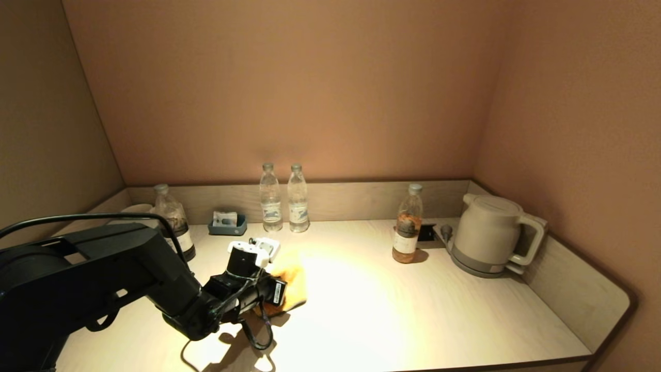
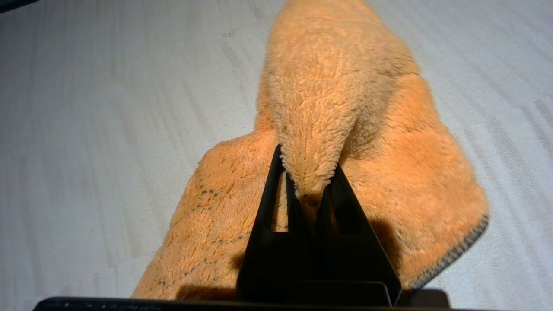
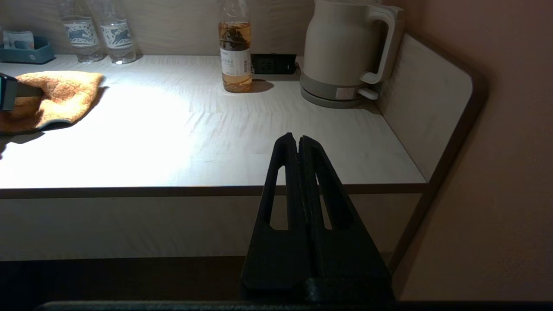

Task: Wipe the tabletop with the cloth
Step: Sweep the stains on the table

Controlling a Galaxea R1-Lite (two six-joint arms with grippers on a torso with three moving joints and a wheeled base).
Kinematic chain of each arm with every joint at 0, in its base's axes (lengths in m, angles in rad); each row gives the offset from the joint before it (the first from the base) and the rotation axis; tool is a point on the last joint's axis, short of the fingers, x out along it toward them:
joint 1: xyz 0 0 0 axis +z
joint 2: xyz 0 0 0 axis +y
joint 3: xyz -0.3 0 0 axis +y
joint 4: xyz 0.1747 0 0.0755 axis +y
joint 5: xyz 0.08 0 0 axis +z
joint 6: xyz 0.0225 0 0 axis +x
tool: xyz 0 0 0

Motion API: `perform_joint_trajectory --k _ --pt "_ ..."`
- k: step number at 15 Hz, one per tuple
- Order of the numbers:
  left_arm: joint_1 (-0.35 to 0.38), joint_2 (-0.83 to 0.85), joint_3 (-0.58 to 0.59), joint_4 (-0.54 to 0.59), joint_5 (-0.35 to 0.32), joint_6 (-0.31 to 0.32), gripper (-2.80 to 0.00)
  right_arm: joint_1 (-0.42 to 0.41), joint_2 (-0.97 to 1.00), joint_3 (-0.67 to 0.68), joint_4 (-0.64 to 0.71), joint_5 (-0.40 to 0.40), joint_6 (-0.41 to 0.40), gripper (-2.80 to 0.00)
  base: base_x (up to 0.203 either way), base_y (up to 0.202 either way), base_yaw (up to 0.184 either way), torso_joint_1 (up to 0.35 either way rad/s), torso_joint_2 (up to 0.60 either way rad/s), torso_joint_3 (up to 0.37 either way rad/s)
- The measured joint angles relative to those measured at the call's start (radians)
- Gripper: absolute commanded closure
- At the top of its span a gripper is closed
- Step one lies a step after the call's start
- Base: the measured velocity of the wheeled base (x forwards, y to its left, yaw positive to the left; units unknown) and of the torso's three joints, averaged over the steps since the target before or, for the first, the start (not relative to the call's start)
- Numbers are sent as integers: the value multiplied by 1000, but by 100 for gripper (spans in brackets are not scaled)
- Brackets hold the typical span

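An orange fluffy cloth (image 1: 292,284) lies on the pale wooden tabletop (image 1: 392,310), left of the middle. My left gripper (image 2: 307,172) is shut on a raised fold of the cloth (image 2: 328,108), with the rest of it spread flat on the table. In the head view the left gripper (image 1: 281,294) is low over the table, its fingertips hidden by the wrist and the cloth. My right gripper (image 3: 298,140) is shut and empty, parked off the table's front edge. The cloth also shows in the right wrist view (image 3: 56,97).
Two clear water bottles (image 1: 283,199) stand at the back wall. A tea bottle (image 1: 407,225) and a white kettle (image 1: 488,235) stand at the back right. A dark bottle (image 1: 173,219) and a small blue tray (image 1: 227,223) are at the back left. Raised edges border the sides.
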Motion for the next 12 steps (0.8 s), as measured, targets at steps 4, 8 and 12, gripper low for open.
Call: perform_joint_trajectory --k 4,8,12 --pt "-93 -6 -16 -5 1 -4 0 0 0 0 1 0 0 0 0 0 0 0 0 0" --pt "-160 -38 21 -10 4 -8 0 0 0 0 0 0 0 0 0 0 0 0 0 0" --pt "-164 -51 93 -14 10 -10 0 0 0 0 0 1 0 0 0 0 0 0 0 0"
